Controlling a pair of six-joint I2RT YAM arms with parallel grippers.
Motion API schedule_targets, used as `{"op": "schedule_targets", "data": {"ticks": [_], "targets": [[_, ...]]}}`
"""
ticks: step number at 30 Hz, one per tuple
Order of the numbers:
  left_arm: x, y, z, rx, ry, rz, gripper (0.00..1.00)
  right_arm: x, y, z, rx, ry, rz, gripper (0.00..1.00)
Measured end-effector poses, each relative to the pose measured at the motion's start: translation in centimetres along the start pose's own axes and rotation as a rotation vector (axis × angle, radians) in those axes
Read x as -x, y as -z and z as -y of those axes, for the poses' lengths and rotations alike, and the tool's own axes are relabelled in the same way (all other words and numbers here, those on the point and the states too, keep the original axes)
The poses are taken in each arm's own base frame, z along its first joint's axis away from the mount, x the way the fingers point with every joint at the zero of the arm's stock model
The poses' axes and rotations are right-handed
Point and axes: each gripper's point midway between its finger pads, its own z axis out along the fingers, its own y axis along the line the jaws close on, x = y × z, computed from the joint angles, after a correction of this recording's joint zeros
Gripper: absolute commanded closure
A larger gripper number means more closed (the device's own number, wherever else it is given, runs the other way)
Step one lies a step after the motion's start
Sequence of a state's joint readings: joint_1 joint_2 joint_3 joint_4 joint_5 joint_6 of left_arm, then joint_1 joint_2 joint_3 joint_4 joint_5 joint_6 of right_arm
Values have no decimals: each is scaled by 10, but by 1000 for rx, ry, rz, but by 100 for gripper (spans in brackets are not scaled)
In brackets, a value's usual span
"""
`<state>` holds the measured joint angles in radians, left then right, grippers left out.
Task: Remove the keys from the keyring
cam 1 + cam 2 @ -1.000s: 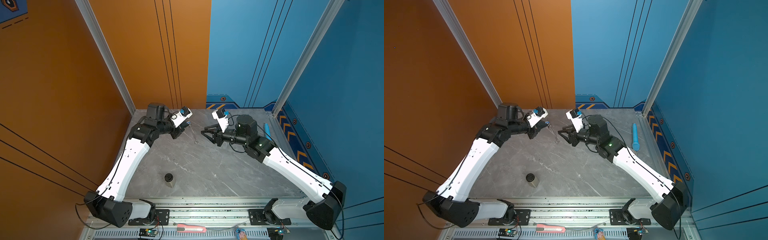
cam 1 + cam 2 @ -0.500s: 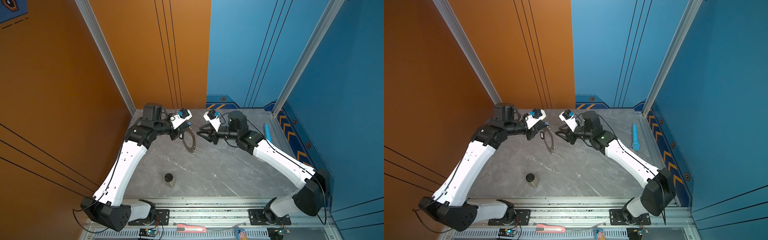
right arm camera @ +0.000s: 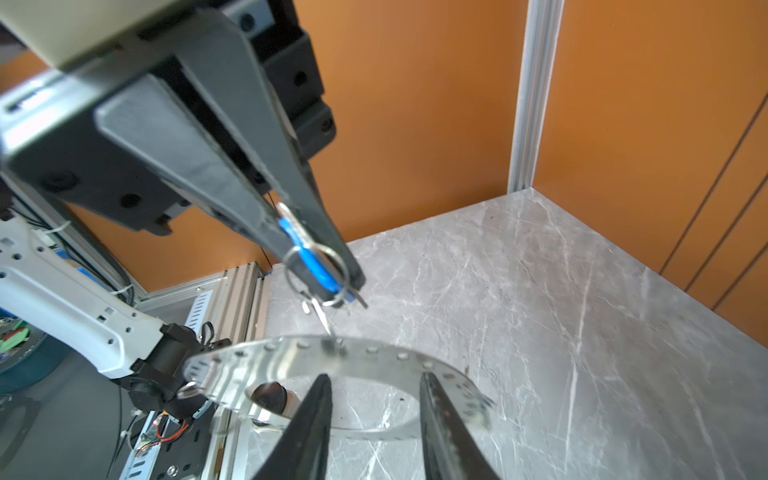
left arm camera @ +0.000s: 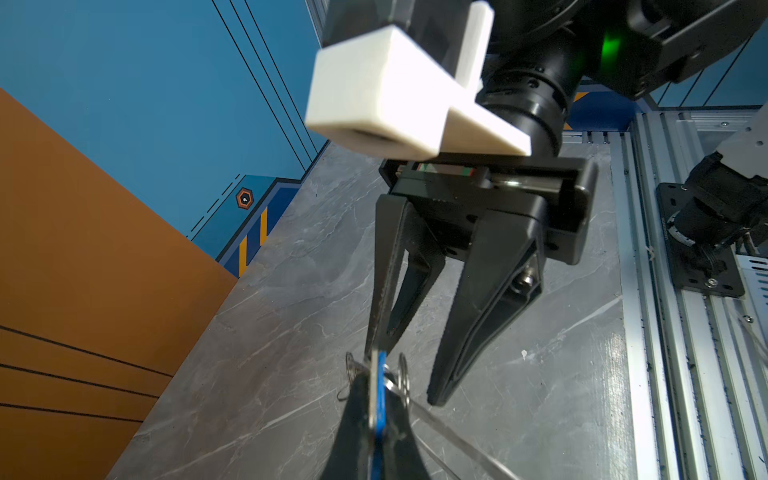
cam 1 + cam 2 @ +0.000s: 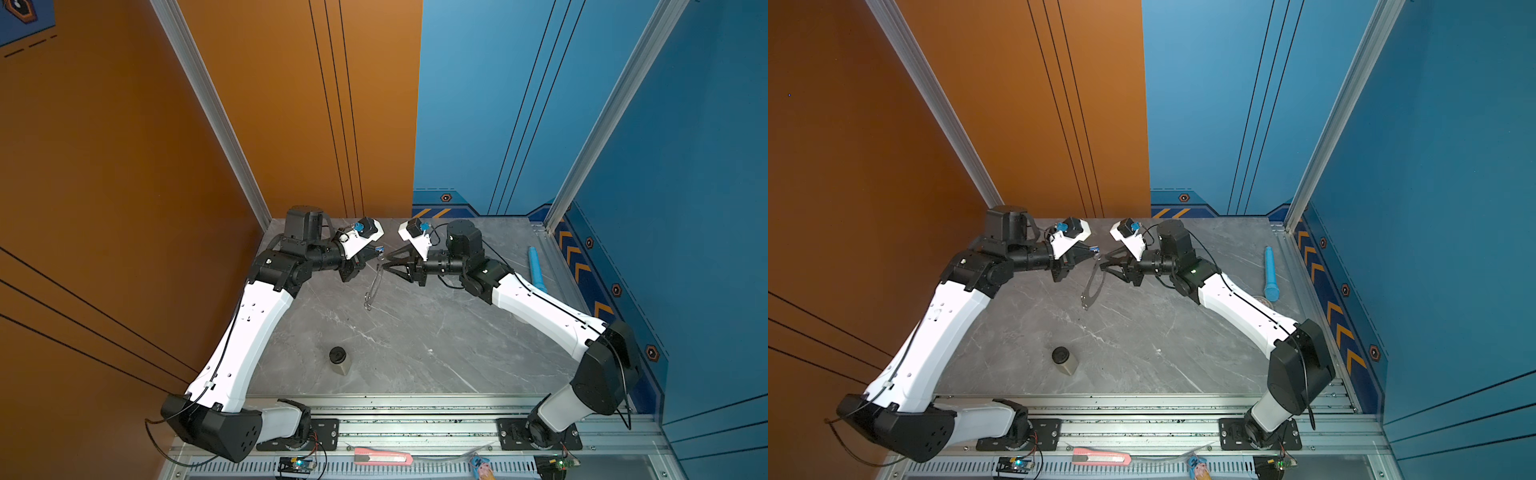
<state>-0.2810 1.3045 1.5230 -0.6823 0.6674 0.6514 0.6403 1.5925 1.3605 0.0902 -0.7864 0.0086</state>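
Okay so, starting at my end of the bench: a pink box cutter [image 5: 383, 457] lies on the front rail between my two bases. A bit further in, a little black-capped bottle [image 5: 340, 361] stands by itself on the grey marble table [image 5: 436, 353], well apart from both arms. Past that, mid-table toward the back, is the busy bit. My left gripper [image 3: 336, 286] is clamped tight on the blue key tag [image 3: 307, 257], pinching it flat between the fingertips, with a couple of thin wire loops [image 3: 316, 248] bunched round the tag's end. The keyring [image 3: 291, 361] dangles under that pinch off a short wire link. In a top view the keyring [image 5: 373, 286] shows edge-on and tilted, and I honestly can't tell if its bottom edge touches the marble. My right gripper [image 4: 405, 379] comes in from the opposite side, tips right up by the top of the ring and the tag. Its jaws are parted and I see only the ring's band and table beyond the gap, so it's holding nothing. One fingertip sits just beside the tag, and whether it touches I can't say. In the right wrist view the ring's punched band curves across just beyond those fingertips. Further off to my right, a light blue tube [image 5: 536, 270] lies near the table's edge. Behind everything, the orange wall [image 5: 291, 124] meets the blue wall [image 5: 498, 104].
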Motion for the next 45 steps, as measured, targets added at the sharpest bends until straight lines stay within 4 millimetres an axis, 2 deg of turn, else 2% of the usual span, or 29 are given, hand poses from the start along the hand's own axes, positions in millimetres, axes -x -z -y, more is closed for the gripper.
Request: {"op": "schedule_targets", "data": {"ticks": [5,15,20,26,30,34,45], "targets": [[5,4,-2,6,-5,12,100,13,0,-6,27,16,40,72],[4,4,-3,-6,3,20,100,25,-1,-13,53,18,77,74],[3,3,-4,-14,10,21,100,35,0,-17,68,28,94,79],[3,4,-7,-8,13,23,100,34,-1,-16,72,22,93,86],[2,5,-9,-5,16,21,100,34,-1,-18,82,19,92,95],[2,5,-8,-8,17,21,100,34,0,-18,87,11,91,99],[1,2,-3,-19,-1,10,100,30,1,-20,87,-21,36,100]]}}
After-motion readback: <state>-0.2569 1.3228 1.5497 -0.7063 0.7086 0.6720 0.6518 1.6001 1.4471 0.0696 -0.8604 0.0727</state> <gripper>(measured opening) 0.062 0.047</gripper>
